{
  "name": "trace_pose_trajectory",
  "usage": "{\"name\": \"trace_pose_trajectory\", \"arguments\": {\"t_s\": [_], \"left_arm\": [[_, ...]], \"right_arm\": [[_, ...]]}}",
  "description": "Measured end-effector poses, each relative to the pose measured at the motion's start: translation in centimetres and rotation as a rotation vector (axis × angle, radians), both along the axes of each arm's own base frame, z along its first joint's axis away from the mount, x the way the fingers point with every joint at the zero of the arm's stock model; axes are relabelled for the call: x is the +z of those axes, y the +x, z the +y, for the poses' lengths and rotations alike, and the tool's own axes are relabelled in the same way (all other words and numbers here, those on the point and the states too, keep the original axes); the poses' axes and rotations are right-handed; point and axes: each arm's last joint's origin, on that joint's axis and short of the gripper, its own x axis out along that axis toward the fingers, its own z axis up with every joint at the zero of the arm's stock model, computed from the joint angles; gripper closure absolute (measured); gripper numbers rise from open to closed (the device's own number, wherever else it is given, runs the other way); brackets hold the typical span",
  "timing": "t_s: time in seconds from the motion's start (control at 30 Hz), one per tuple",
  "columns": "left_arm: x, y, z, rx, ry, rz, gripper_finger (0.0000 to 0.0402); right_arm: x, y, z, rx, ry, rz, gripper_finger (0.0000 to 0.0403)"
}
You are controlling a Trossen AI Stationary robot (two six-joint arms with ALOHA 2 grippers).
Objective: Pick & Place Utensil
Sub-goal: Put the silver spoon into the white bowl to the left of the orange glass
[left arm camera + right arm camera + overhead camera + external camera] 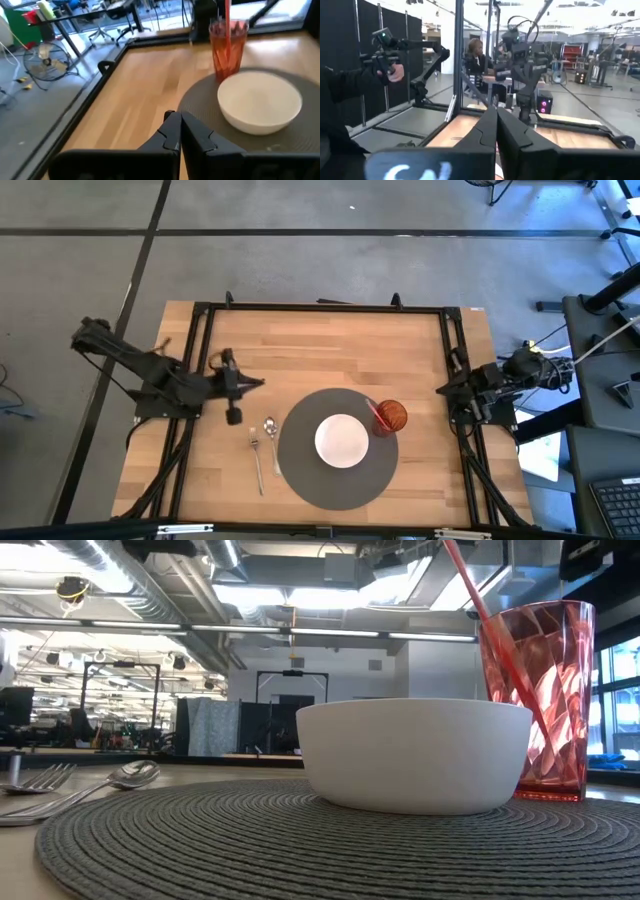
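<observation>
A metal fork and a metal spoon lie flat on the wooden table, side by side, just left of a round grey placemat. The low view shows the fork and spoon at its left. My left gripper hovers above the table on the far-left side of the utensils, fingers shut and holding nothing; the left wrist view shows my left gripper with the fingers together. My right gripper waits at the table's right edge, shut and holding nothing, as the right wrist view of it shows.
On the placemat stand a white bowl and a red ribbed tumbler with a red straw. A black frame runs round the table. Bare wood lies between the left gripper and the far edge. A person stands beyond the table.
</observation>
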Motion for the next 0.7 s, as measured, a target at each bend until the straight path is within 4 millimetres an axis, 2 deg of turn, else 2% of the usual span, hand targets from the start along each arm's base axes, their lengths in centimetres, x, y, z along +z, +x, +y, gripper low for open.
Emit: {"name": "trace_pose_trajectory", "arguments": {"t_s": [0.13,0.3,0.5,0.7], "left_arm": [[-0.4,-1.4,1.2,-0.102,-0.036,-0.090,0.0400],[-2.6,-2.0,2.5,-0.201,-0.042,-0.213,0.0400],[-6.6,-1.9,4.0,-0.170,-0.222,-0.194,0.0400],[-8.4,-1.5,4.2,-0.095,-0.347,-0.160,0.0400]], "right_arm": [[0.0,0.3,0.1,-0.007,-0.009,-0.073,0.0399],[-1.2,1.3,0.1,-0.135,-0.026,-0.124,0.0399],[-1.1,1.3,-0.1,-0.193,-0.057,-0.122,0.0400],[-1.3,1.3,-0.1,-0.197,-0.090,-0.105,0.0397]]}}
